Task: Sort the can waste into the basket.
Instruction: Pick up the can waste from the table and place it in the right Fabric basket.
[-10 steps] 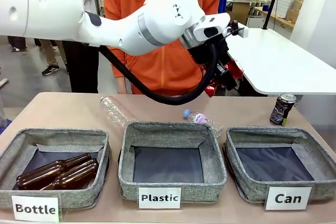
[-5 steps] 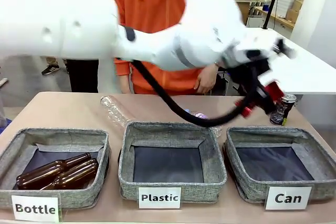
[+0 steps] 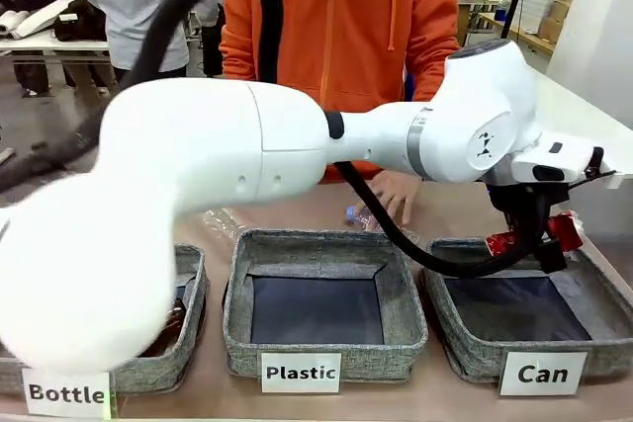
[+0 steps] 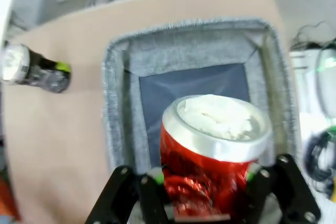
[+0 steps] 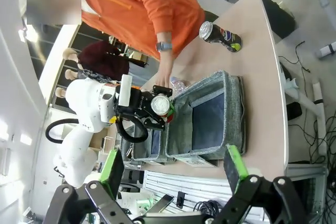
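Note:
My left gripper (image 3: 535, 244) hangs over the "Can" basket (image 3: 473, 355), shut on the crushed red can (image 3: 502, 241). In the left wrist view the red can (image 4: 210, 166) sits between the fingers, silver top up, directly above the basket (image 4: 122, 77) and its dark lining. The dark printed can (image 4: 34, 69) stands on the table beyond the basket's far side. From the right wrist view I see that dark can (image 5: 220, 36), the basket (image 5: 233, 111) and the red can (image 5: 161, 105) in the left gripper. My right gripper (image 5: 173, 170) is open with nothing in it, off the table's end.
The "Plastic" basket (image 3: 326, 244) stands in the middle and the "Bottle" basket (image 3: 148, 368) at left, half behind my left arm. A person in orange stands at the far side, one hand (image 3: 396, 190) by a small clear bottle (image 3: 358, 215).
My left arm has swung right and down with the red can, from above the table's back middle to over the "Can" basket. The person's hand has come down to the table.

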Controlling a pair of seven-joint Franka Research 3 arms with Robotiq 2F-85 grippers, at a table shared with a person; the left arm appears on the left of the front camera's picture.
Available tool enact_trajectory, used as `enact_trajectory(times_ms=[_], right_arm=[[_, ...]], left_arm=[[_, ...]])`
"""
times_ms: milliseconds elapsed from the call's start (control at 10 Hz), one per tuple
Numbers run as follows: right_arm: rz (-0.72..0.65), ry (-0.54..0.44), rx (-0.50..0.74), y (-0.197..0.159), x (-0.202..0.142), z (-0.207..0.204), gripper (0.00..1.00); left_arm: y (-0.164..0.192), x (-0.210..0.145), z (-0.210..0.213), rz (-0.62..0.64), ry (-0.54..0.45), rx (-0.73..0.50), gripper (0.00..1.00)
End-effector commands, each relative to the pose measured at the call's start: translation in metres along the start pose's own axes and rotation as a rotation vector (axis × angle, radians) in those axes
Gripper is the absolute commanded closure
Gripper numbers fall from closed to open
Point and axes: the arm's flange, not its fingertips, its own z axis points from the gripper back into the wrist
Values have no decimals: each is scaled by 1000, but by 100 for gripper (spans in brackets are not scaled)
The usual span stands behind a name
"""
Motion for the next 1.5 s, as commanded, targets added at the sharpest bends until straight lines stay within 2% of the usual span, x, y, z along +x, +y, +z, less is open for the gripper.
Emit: enact_trajectory(times_ms=[0, 100, 200, 300, 400, 500, 600, 700, 1200, 1400], right_arm=[[-11, -12, 3, 4, -5, 2, 0], [-11, -12, 3, 4, -5, 2, 0], [-11, -12, 3, 4, -5, 2, 0], [-11, -12, 3, 4, -5, 2, 0], [-11, -12, 3, 4, -5, 2, 0], [-11, -12, 3, 4, -5, 2, 0], [-11, -12, 3, 4, -5, 2, 0], [-11, -12, 3, 4, -5, 2, 0], [-11, -12, 3, 4, -5, 2, 0], [-11, -12, 3, 4, -5, 2, 0]], left_arm=[[25, 48, -5, -30, 33, -30, 100], [24, 51, -10, -41, 46, -40, 48], [22, 53, -11, -49, 46, -45, 43], [21, 53, -11, -50, 50, -40, 0], [21, 53, -12, -51, 57, -40, 0], [20, 53, -12, -51, 61, -40, 28], [18, 52, -11, -48, 69, -35, 18], [17, 50, -11, -43, 76, -35, 0], [16, 45, -10, -36, 109, -63, 0], [8, 41, 2, -29, 147, -129, 0]])
